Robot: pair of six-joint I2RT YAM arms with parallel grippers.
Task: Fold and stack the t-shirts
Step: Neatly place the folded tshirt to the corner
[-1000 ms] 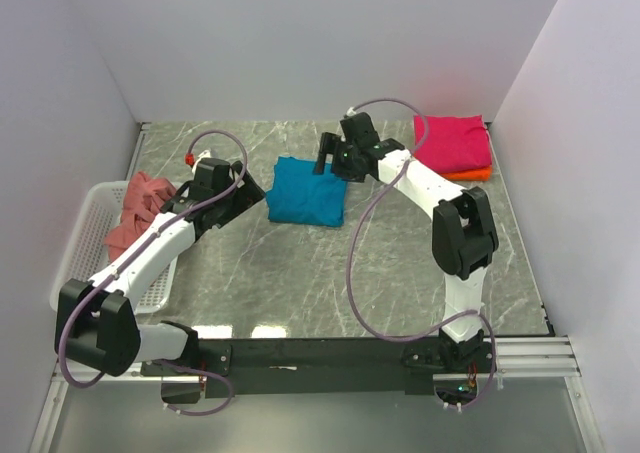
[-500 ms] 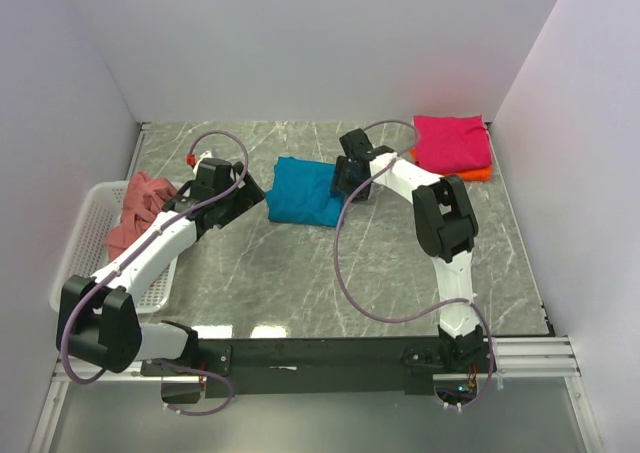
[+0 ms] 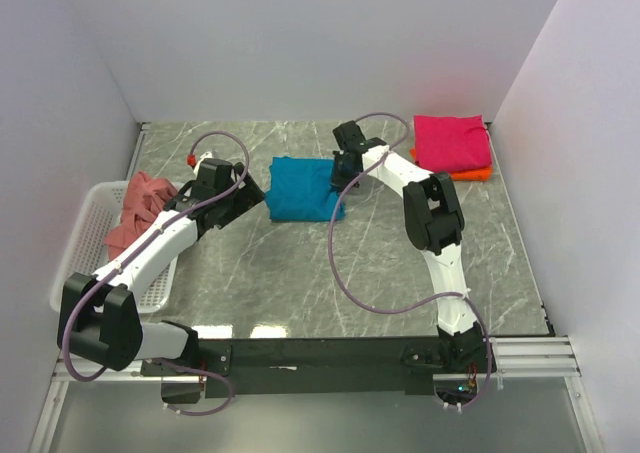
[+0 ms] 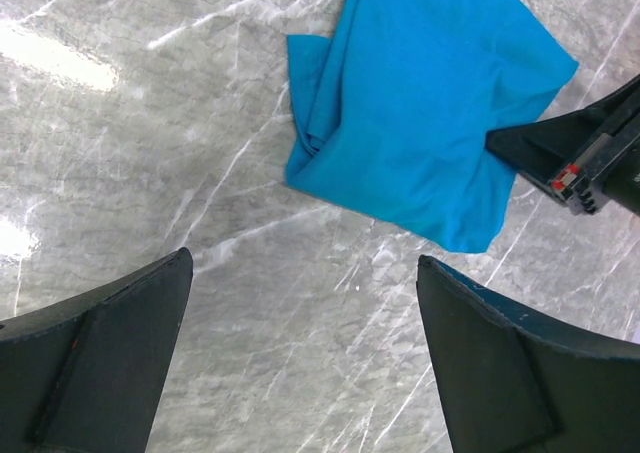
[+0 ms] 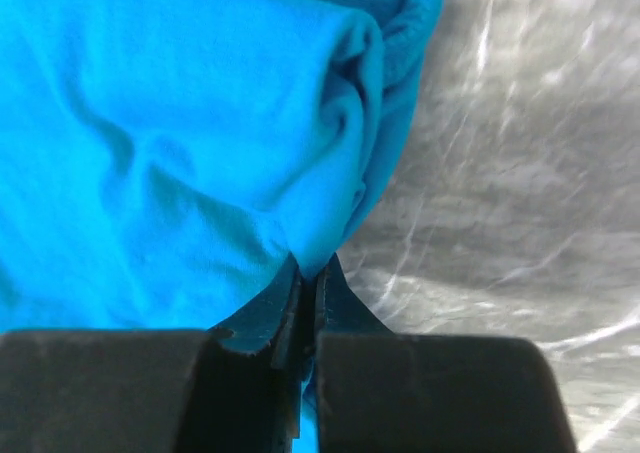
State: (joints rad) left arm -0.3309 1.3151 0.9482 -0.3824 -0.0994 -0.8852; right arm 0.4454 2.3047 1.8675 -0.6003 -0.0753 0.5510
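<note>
Even, diffuse light is falling from overhead, making the top view bright and sharp. There the teal-blue t-shirt (image 3: 303,188) is casting only a thin, soft shadow on the tabletop (image 3: 300,273). Well in front of the t-shirt, at the tabletop's near edge, two pale patches of glare are showing. In the left wrist view a white glare streak is lying left of the t-shirt, and the left fingers (image 4: 90,373) are looming dark and soft-edged below it. In the right wrist view the cloth is reading crisp. The tabletop to the right of the t-shirt is blurring into streaky highlights, and the right fingers (image 5: 345,318) are showing black and featureless.
</note>
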